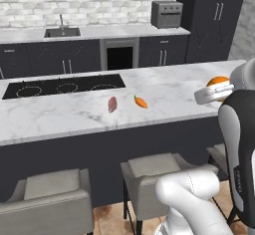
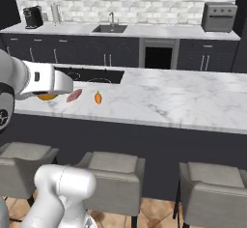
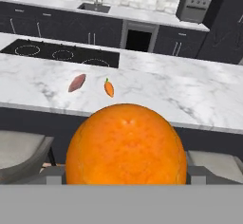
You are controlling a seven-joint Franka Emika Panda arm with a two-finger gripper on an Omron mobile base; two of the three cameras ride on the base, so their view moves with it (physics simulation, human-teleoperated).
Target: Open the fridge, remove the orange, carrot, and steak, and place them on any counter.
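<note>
1. Gripper (image 1: 219,87): I see its jaws set wide and clamped on the orange (image 3: 126,144), held above the counter (image 1: 164,87).
2. Steak (image 1: 112,104): I note it lying flat on the marble, near the cooktop (image 1: 64,86).
3. Carrot (image 1: 141,102): on the marble just beside the steak, apart from it.

White arm raised, bent forward, gripper (image 3: 126,182) wide around the orange (image 3: 126,144).
</note>
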